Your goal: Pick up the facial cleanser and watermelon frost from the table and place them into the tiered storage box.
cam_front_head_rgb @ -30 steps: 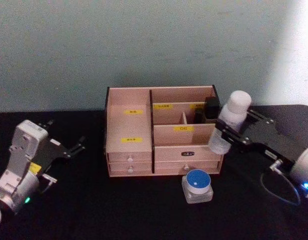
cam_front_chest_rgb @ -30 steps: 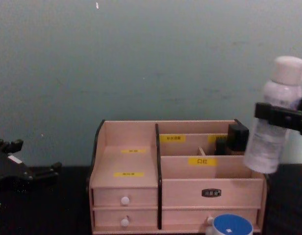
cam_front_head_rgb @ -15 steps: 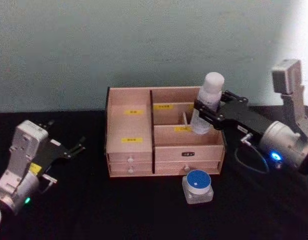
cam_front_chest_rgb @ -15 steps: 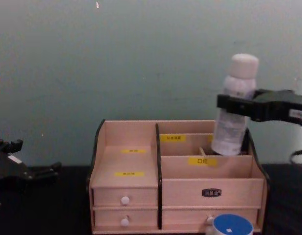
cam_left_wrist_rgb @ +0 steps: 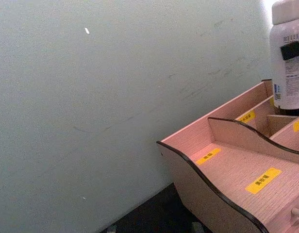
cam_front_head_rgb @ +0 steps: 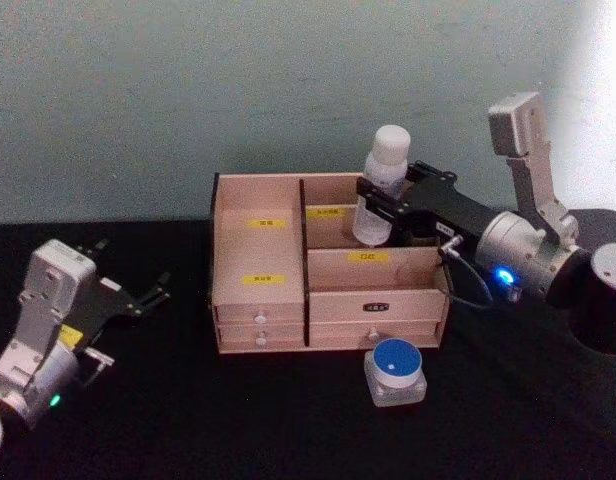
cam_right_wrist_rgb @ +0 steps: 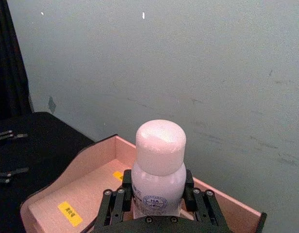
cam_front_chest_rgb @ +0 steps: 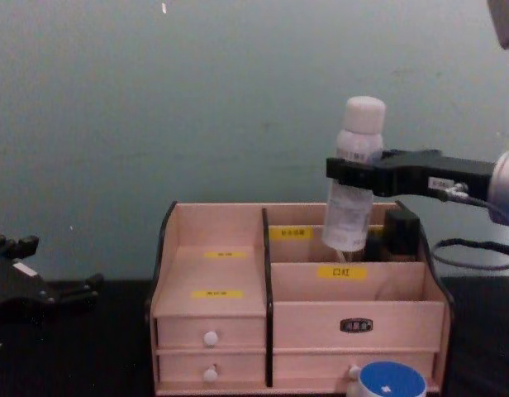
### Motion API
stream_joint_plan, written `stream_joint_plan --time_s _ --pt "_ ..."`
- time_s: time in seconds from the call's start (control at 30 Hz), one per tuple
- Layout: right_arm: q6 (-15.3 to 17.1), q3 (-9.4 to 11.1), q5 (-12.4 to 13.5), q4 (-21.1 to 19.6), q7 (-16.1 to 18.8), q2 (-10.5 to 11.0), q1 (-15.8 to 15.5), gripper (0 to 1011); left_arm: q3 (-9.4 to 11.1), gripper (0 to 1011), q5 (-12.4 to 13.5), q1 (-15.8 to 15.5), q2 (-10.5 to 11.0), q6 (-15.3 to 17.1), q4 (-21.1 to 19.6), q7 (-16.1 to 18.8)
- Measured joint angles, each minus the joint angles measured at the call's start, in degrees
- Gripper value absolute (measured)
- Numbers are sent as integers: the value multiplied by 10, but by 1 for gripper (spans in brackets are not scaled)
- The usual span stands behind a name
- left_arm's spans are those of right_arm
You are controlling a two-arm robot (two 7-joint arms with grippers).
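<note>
The facial cleanser [cam_front_head_rgb: 382, 188], a slim whitish bottle with a white cap, hangs slightly tilted over the rear right compartments of the tiered storage box [cam_front_head_rgb: 252, 256]. My right gripper [cam_front_head_rgb: 380, 205] is shut on its middle. The chest view shows the facial cleanser [cam_front_chest_rgb: 352, 186] with its base just above the back compartment, and the right gripper [cam_front_chest_rgb: 354, 170] around it. The right wrist view looks down on the facial cleanser [cam_right_wrist_rgb: 158, 162] between the fingers [cam_right_wrist_rgb: 114, 201]. The watermelon frost [cam_front_head_rgb: 394, 371], a blue-lidded jar, stands on the table before the box. My left gripper [cam_front_head_rgb: 128, 268] is parked open at the left.
A black object [cam_front_chest_rgb: 400, 232] stands in the box's back right compartment, close beside the bottle's base. The box [cam_front_chest_rgb: 210, 266] has two small drawers under its left tier. A pale wall rises right behind the box, and a black cloth covers the table [cam_front_head_rgb: 238, 420].
My right gripper has carried the facial cleanser from beside the box's right end leftward and farther back, over the rear compartments. The jar and the left arm have not moved.
</note>
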Motion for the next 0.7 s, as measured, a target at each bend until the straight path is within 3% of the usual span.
stream_joint_plan --time_s 0.7 --pt "-25 -16 -16 109 21 -46 54 593 0 1001 0 0 0 0 0 0"
